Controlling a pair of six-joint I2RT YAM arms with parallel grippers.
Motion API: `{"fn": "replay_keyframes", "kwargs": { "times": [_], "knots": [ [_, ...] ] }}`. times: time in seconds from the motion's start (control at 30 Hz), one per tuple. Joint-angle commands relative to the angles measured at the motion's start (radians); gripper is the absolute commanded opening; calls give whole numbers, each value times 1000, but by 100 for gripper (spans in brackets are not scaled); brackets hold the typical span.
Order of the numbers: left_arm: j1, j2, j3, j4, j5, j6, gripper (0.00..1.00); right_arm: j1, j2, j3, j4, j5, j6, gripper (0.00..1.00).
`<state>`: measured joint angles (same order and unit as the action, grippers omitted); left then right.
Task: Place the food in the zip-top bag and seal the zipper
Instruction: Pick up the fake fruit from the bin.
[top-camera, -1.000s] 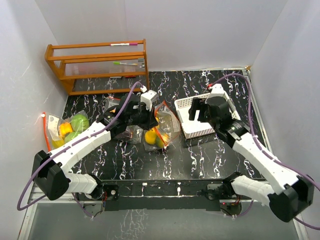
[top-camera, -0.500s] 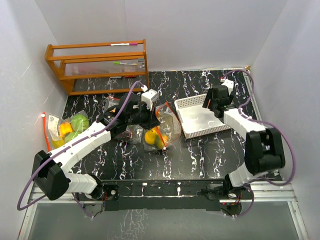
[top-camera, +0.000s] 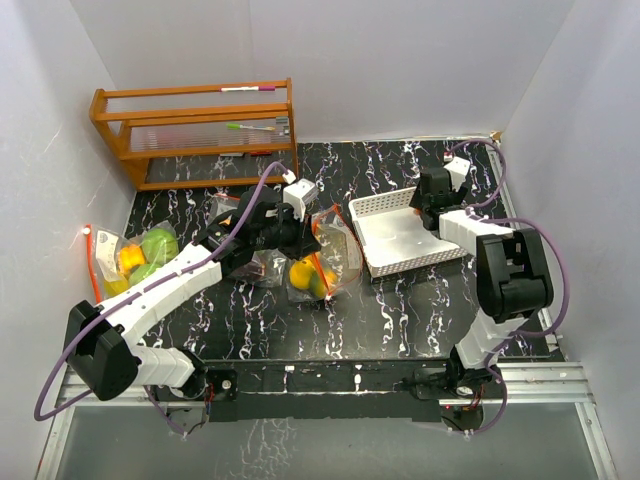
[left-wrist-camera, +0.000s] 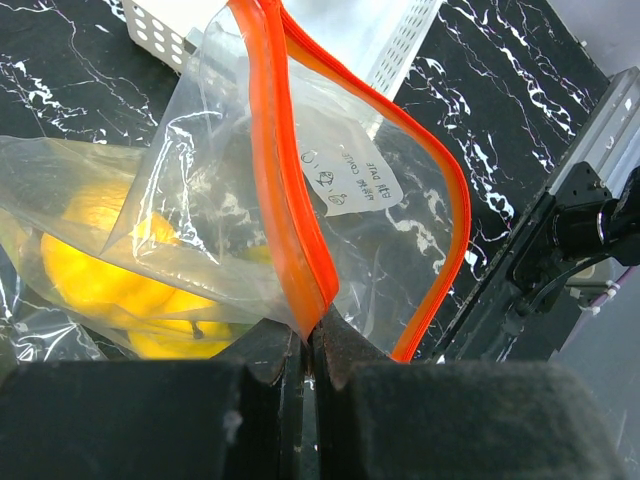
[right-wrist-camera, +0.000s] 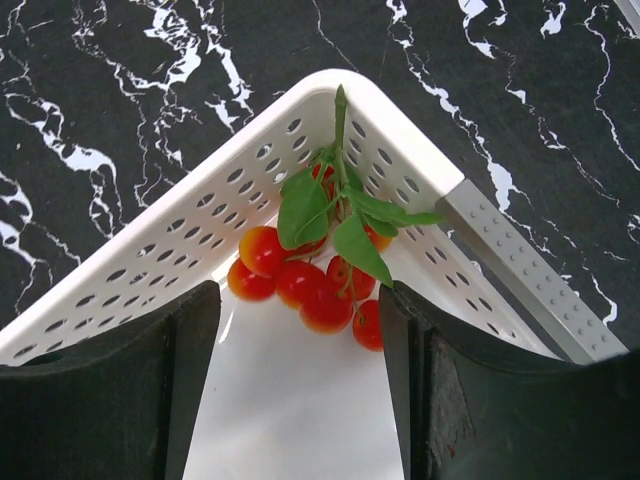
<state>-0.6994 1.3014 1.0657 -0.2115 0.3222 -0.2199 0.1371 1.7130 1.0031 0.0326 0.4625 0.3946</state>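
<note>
My left gripper (top-camera: 290, 235) (left-wrist-camera: 312, 335) is shut on the orange zipper strip (left-wrist-camera: 285, 200) of a clear zip-top bag (top-camera: 325, 255), holding its mouth up. Yellow and orange toy fruits (left-wrist-camera: 95, 275) lie inside the bag (top-camera: 308, 275). My right gripper (top-camera: 428, 203) (right-wrist-camera: 300, 330) is open, its fingers (right-wrist-camera: 450, 390) on either side of and just short of a cluster of small red toy fruits with green leaves (right-wrist-camera: 310, 285). The cluster sits in the far right corner of a white perforated tray (top-camera: 395, 240) (right-wrist-camera: 130, 270). In the top view the gripper hides it.
A second bag (top-camera: 135, 258) with green and orange food lies at the table's left edge. More clear bags (top-camera: 255, 268) lie under the left arm. A wooden rack (top-camera: 200, 130) stands at the back left. White walls enclose the table.
My right arm has swung from over the tray's left side to its far right corner, folding back on itself. The left gripper and the bag have stayed put.
</note>
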Motion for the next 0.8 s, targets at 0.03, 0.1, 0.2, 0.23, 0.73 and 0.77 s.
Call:
{"fn": "replay_keyframes", "kwargs": {
  "times": [0.03,0.1,0.2,0.23,0.73,0.77],
  "knots": [
    [5,-25,-4,12,11,11,0,1,65,44,116,101,-1,66],
    [6,-25,-9,12,11,12,0,1,75,32,141,113,2,66],
    [6,-23,-10,11,10,15,0,0,91,19,166,121,6,65],
    [7,-21,-9,8,12,16,0,1,96,17,166,125,7,64],
    [21,-8,-5,5,15,28,0,-22,141,30,127,59,31,35],
    [23,-8,-2,3,15,30,0,-23,128,23,126,41,32,31]
  ]
}}
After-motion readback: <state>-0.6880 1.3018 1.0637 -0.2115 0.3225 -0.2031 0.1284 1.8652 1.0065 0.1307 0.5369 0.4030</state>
